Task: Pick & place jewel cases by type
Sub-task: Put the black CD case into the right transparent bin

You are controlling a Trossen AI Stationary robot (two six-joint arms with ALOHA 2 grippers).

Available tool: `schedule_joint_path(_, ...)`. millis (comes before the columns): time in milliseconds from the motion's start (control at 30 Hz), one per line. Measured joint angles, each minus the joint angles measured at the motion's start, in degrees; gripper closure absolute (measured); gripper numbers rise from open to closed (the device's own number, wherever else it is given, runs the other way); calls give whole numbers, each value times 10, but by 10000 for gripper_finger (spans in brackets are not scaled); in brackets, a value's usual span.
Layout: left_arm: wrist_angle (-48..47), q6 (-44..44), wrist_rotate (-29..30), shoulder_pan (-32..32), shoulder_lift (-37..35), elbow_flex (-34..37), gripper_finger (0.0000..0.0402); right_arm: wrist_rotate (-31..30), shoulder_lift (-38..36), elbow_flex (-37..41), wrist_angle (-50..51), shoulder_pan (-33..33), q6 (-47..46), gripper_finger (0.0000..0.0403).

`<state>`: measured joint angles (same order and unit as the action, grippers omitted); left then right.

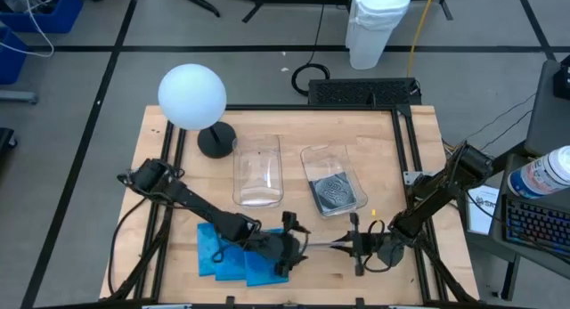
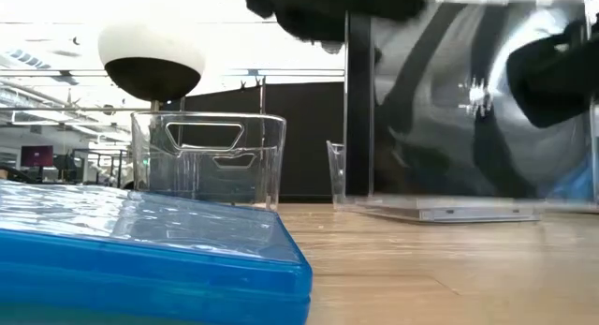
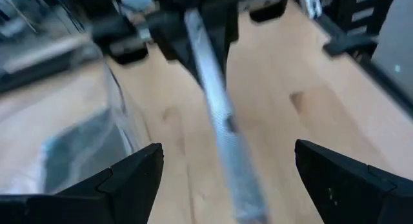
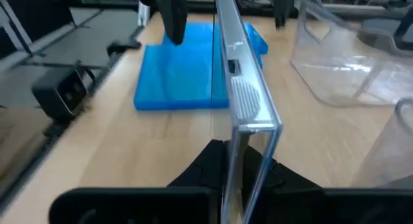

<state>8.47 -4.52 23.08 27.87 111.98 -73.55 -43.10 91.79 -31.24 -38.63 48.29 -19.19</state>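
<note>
A clear jewel case is held on edge near the table's front, seen in the high view as a thin line. My right gripper is shut on it from the right. My left gripper is open on the case's left end, one finger on each side and apart from it. Several blue jewel cases lie flat in a pile at the front left. A patterned clear case lies in the right bin. My right gripper pinches the clear case's two flat faces between its fingers, at the upright edge nearest to it. The fingers come about level from the table's right. The case is upright, its lower edge clear above the table top.
An empty clear bin stands left of the bin with the case, both at mid-table. A white globe lamp on a black foot stands at the far left. Bare wood lies between the bins and the front edge.
</note>
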Motion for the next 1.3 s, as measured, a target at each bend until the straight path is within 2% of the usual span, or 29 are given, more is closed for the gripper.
schedule_joint_path(167, -82, -15, 72, 41, -36, 0, 53, -1, -44, 0, 24, 20, 22, 390)
schedule_joint_path(300, -161, 23, 117, 72, -50, 0, 53, 4, -94, 0, 37, 30, 48, 384)
schedule_joint_path(367, -187, 37, 128, 83, -48, 0, 53, 27, -129, 0, 57, 29, 57, 384)
schedule_joint_path(467, -191, 52, 130, 97, -44, 0, 53, 61, -185, 0, 87, 20, 71, 388)
schedule_joint_path(700, -172, 55, 135, 109, -42, 35, 53, 59, -342, -8, 160, -5, 123, 387)
schedule_joint_path(767, -173, 58, 135, 104, -42, 44, 53, 58, -397, -41, 254, -30, 86, 390)
schedule_joint_path(867, -156, 68, 135, 95, -42, 63, 53, 57, -453, -115, 462, -82, 6, 391)
schedule_joint_path(967, -122, 54, 130, 87, -42, 84, 53, 68, -470, -187, 640, -148, -62, 391)
schedule_joint_path(1033, -94, 39, 124, 83, -42, 94, 53, 109, -473, -230, 716, -202, -98, 391)
schedule_joint_path(1133, -66, 19, 115, 78, -42, 108, 53, 202, -473, -270, 780, -289, -136, 391)
schedule_joint_path(1300, -51, -15, 114, 77, -42, 109, 53, 344, -467, -277, 790, -430, -152, 391)
